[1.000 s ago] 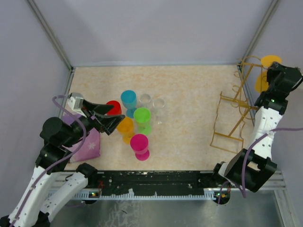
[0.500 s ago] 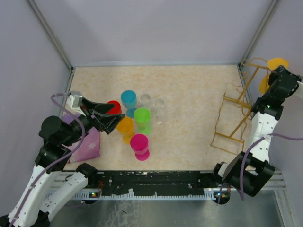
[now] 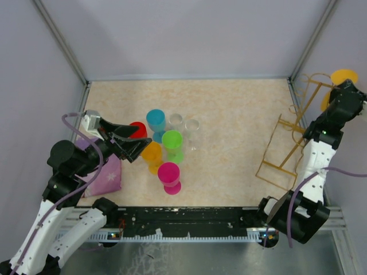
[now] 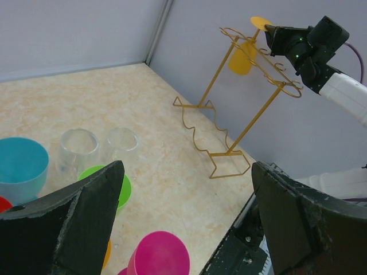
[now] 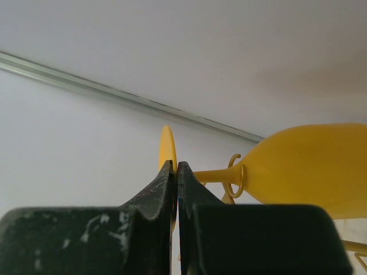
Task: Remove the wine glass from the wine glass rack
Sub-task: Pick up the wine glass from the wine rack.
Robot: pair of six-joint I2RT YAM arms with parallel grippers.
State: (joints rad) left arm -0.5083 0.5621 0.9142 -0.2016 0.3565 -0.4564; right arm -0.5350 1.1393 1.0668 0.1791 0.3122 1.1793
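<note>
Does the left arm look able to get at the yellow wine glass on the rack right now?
Probably not. The wine glass hangs on the rack by the right wall, far across from the left gripper, and the right gripper looks shut on its base.

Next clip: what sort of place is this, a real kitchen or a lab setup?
Most likely a lab test cell, not a kitchen: plain grey panel walls on metal posts box in a beige tabletop holding props such as coloured plastic glasses and a gold wire rack.
</note>
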